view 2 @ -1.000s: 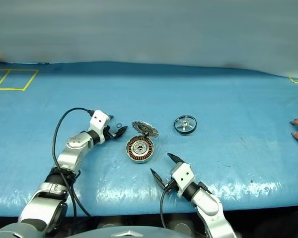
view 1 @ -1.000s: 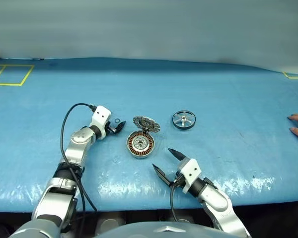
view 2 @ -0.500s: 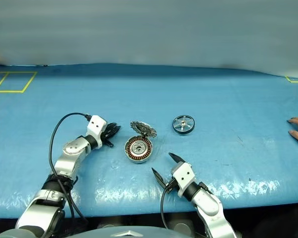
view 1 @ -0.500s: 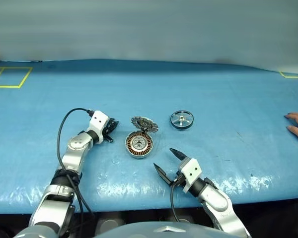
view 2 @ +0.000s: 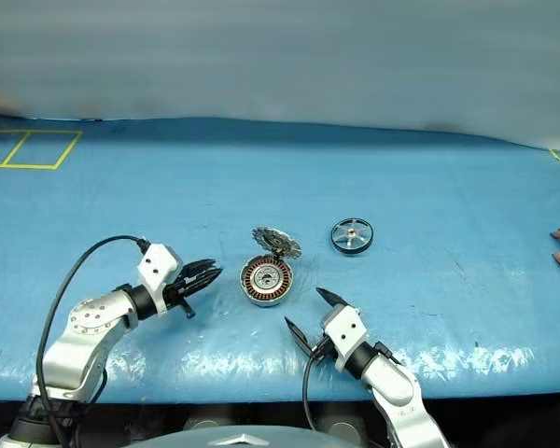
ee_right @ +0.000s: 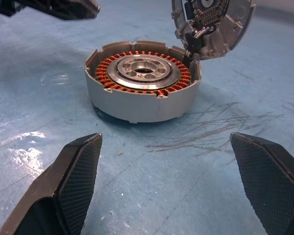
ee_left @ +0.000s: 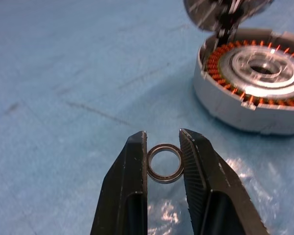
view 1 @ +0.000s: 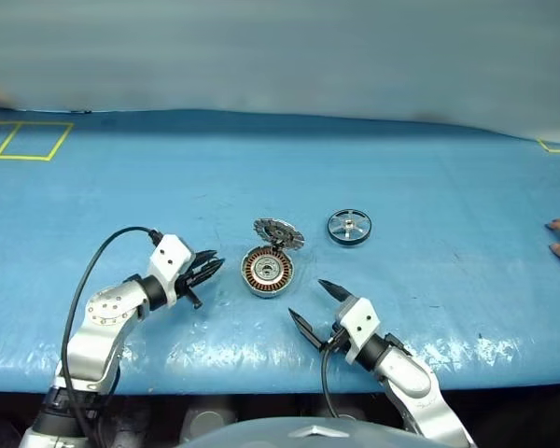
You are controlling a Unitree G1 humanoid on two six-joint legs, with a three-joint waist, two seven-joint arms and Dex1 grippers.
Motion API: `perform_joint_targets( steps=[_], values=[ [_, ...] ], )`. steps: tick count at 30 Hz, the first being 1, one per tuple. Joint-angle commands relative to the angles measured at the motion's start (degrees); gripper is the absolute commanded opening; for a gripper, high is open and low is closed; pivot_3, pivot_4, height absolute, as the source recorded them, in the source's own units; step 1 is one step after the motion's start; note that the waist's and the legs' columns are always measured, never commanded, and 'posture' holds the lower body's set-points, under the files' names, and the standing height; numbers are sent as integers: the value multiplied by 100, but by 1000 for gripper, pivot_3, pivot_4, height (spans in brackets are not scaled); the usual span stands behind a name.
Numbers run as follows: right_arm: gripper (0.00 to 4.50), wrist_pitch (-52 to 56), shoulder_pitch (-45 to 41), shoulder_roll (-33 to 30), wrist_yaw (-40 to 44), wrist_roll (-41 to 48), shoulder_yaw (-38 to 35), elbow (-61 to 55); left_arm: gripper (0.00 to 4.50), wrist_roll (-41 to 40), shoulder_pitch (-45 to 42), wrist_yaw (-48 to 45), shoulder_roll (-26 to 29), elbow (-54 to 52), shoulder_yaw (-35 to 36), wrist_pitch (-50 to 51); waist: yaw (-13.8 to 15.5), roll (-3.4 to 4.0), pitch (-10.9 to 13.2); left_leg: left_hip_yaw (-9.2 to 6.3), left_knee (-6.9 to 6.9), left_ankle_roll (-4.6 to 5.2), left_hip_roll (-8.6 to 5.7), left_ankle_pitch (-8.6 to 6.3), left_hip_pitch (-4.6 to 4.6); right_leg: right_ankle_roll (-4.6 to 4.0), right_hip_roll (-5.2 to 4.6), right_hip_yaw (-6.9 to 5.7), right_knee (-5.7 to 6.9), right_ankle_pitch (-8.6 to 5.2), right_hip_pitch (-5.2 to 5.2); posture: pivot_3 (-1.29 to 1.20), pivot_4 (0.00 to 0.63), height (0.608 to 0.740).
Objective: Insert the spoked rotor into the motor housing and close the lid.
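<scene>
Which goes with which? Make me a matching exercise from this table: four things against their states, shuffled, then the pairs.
Things
1. small silver metal ring
2. flat dark-rimmed spoked rotor
3. round grey hinged lid
4. right gripper

States
A. tilted open over the copper-wound silver housing
B. open, holding nothing
C. pinched in the left gripper
D. lying flat on the blue table, untouched

Pairs: 1-C, 2-D, 3-A, 4-B

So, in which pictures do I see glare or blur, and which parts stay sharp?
Left wrist view: the small ring between the left gripper fingers is sharp; the motor housing and the lid behind are soft. Right wrist view: the housing is crisp, the right gripper fingers near the lens slightly soft. Eye views: white glare on the blue table cover along the near edge.
</scene>
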Motion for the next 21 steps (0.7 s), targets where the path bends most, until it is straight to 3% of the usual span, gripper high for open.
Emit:
perform_joint_targets(
  steps=[1,11,21],
  values=[
    [4429,1,-57,-20,49,55,-18,-192,628,-320,-186,-400,154,-542,-148,129,-3,0,0,1,0,0,-1,0,1,0,2,2,-1,0,0,0,150,740],
    [4429,43,-122,11,23,16,-11,-121,628,113,-1145,-760,-171,486,-1192,-59,-2,0,1,0,0,1,-8,0,1,9,19,-2,-3,5,-1,0,150,740],
    [4429,62,-18,33,-74,-32,-34,-187,628,620,-1475,-882,-306,1418,-1574,-568,-17,-1,2,-2,-3,2,-36,-1,-2,19,18,1,-6,11,-4,0,150,740]
  ],
)
